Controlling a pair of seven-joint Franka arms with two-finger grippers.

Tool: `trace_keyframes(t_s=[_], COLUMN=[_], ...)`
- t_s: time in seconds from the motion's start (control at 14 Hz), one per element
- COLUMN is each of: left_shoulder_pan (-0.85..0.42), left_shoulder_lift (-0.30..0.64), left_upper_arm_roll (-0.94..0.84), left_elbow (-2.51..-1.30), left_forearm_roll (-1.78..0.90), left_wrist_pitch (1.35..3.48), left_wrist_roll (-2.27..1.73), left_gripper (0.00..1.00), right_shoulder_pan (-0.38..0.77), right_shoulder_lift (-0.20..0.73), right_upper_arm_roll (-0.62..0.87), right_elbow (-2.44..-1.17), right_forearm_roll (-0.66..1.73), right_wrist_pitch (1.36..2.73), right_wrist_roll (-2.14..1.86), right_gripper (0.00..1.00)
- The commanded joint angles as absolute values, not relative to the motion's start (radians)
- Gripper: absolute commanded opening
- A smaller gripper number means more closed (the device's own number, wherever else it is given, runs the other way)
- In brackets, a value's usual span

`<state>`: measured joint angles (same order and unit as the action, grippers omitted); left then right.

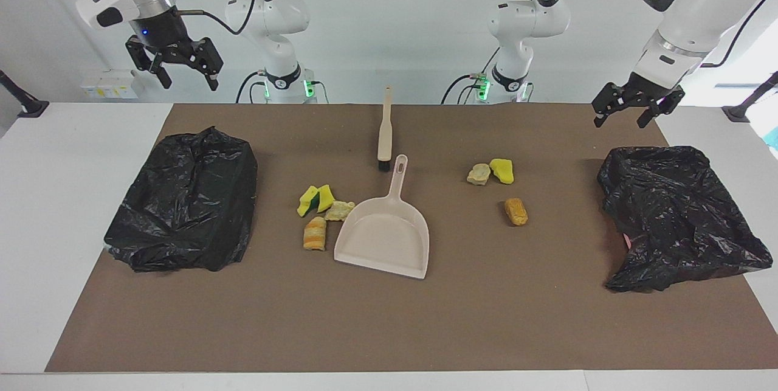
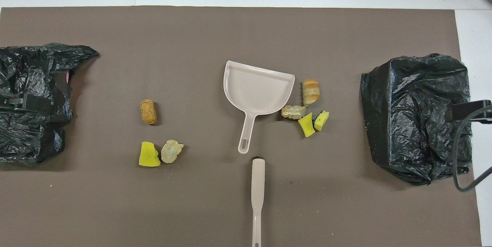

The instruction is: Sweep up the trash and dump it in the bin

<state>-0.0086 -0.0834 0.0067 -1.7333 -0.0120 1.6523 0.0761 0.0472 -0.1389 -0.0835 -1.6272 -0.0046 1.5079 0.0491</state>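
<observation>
The trash lies on the brown mat in two groups. Beside the beige dustpan (image 1: 386, 234), toward the right arm's end, are a yellow-green sponge piece (image 1: 316, 198), a beige lump (image 1: 340, 210) and a striped orange chunk (image 1: 315, 233). Toward the left arm's end lie a beige lump (image 1: 479, 174), a yellow sponge piece (image 1: 502, 170) and an orange-brown chunk (image 1: 516, 211). A bin lined with a black bag (image 1: 188, 208) stands at the right arm's end, another (image 1: 674, 214) at the left arm's end. My right gripper (image 1: 188, 78) hangs open and empty high over the first bin. My left gripper (image 1: 620, 121) hangs open and empty over the second.
A beige brush with black bristles (image 1: 385, 129) lies nearer to the robots than the dustpan, its bristles close to the dustpan's handle (image 2: 246, 135). White table (image 1: 73, 154) borders the mat (image 1: 389, 318) at both ends.
</observation>
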Motion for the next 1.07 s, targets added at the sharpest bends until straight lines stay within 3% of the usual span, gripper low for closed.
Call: trace_keyframes(t_s=[0.0, 0.57, 1.0], left_shoulder_pan=[-0.011, -0.011, -0.011], left_shoulder_lift=[-0.104, -0.104, -0.104], left_upper_arm_roll=[0.009, 0.009, 0.009], left_elbow=[-1.750, -1.750, -1.750], left_forearm_roll=[0.005, 0.005, 0.005], left_wrist_pitch=[1.652, 1.652, 1.652], left_wrist_roll=[0.080, 0.080, 0.080], left_gripper=[1.00, 1.00, 1.00], right_shoulder_pan=[0.049, 0.049, 0.066], right_shoulder_lift=[-0.149, -0.149, -0.172], right_upper_arm_roll=[-0.084, -0.083, -0.078], right_elbow=[-1.646, -1.654, -1.745], right_forearm_roll=[-0.003, -0.002, 0.014], right_wrist_pitch=[1.534, 1.534, 1.529], right_wrist_roll=[0.038, 0.038, 0.043], right_gripper=[1.00, 1.00, 1.00])
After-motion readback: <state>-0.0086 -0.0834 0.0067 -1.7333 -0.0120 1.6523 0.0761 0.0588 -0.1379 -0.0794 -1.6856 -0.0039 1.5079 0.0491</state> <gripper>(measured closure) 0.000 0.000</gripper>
